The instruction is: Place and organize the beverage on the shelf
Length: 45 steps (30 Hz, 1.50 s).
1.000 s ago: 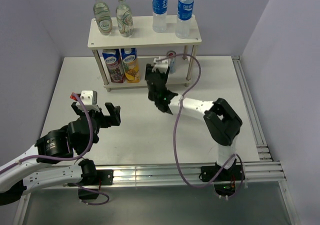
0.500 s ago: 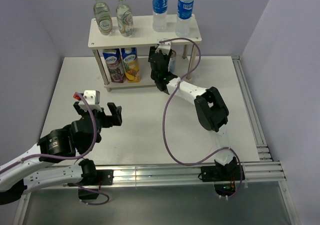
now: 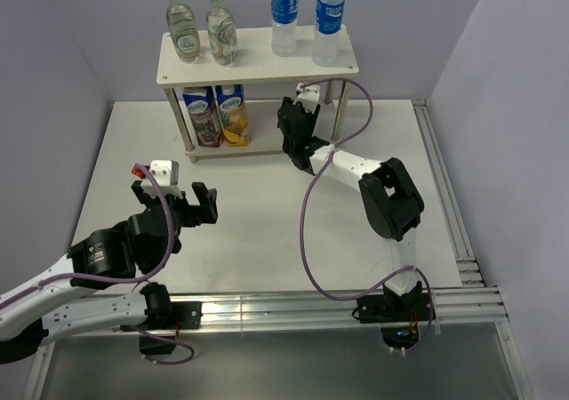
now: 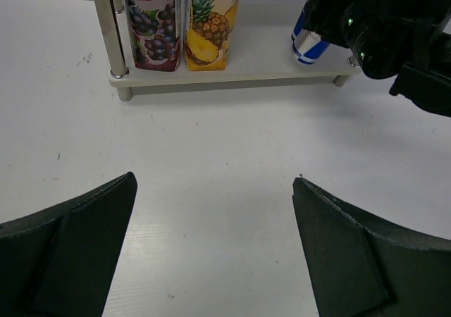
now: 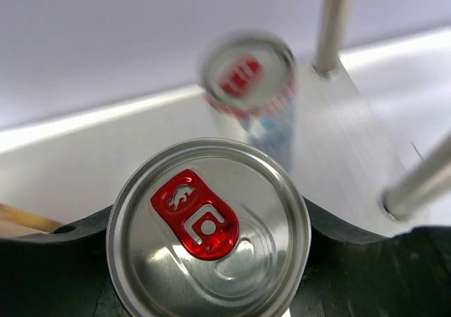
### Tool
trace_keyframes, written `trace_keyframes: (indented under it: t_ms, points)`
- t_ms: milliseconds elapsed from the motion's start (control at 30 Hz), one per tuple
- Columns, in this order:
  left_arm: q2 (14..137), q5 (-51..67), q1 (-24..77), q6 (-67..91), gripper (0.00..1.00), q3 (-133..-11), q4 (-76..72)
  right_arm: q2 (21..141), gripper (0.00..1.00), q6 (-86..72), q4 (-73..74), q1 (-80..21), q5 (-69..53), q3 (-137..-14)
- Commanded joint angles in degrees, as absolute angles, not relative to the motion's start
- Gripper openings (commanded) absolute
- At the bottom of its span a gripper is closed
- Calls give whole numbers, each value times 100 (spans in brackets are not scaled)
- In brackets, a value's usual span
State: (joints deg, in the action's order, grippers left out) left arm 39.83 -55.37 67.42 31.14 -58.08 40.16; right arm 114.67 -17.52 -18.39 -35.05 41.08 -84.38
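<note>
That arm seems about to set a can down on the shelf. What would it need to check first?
1. Grip: the right gripper has fingers on both sides of the held can. Ok.
2. Held can tilted, lid squarely facing the wrist camera. Not ok.
3. Base resting on the shelf's lower board: hidden. Cannot tell.
4. Gap to the second can behind it: they overlap in the wrist view. Cannot tell.
5. Clear of the post on the right. Ok.
6. Left gripper open over the table, away from the shelf. Ok.
</note>
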Motion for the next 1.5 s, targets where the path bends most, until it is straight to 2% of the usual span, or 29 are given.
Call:
trace_keyframes:
  t_ms: [0, 400, 600, 667, 700, 733, 800, 833, 1167, 1367, 1467]
  points:
    - [3911, -5520, 6759, 3111, 99, -5906, 3902, 11294, 0, -2013, -1916, -3445, 4175, -8411]
    - [3999, -5537, 6759, 3111, 99, -5906, 3911, 12331, 0, -1354, -1968, -3437, 4254, -9737]
    - [3990, -5546, 6759, 3111, 99, -5906, 3920, 12603, 0, -1020, -2205, -3419, 4254, -9861]
    - [3990, -5546, 6759, 3111, 99, -5906, 3911, 12647, 12, -1028, -2197, -3401, 4210, -9844]
    - [3999, -5555, 6759, 3111, 99, -5906, 3920, 12630, 22, -1020, -2319, -3401, 4184, -9739]
    - [3999, -5563, 6759, 3111, 99, -5906, 3920, 12612, 56, -1020, -2364, -3401, 4123, -9677]
    - [4008, -5563, 6759, 3120, 99, -5915, 3929, 12560, 80, -1046, -2417, -3401, 4122, -9572]
    - [4017, -5572, 6759, 3111, 99, -5906, 3929, 12525, 99, -1089, -2408, -3401, 4105, -9545]
    - [3999, -5616, 6759, 3138, 99, -5924, 3964, 11647, 100, -1301, -2514, -3568, 4166, -8570]
    - [3964, -5643, 6759, 3164, 99, -5933, 3990, 10557, 100, -1792, -2233, -3972, 4666, -7551]
    - [3920, -5669, 6759, 3173, 99, -5924, 3999, 9732, 100, -2030, -2022, -4393, 4956, -6622]
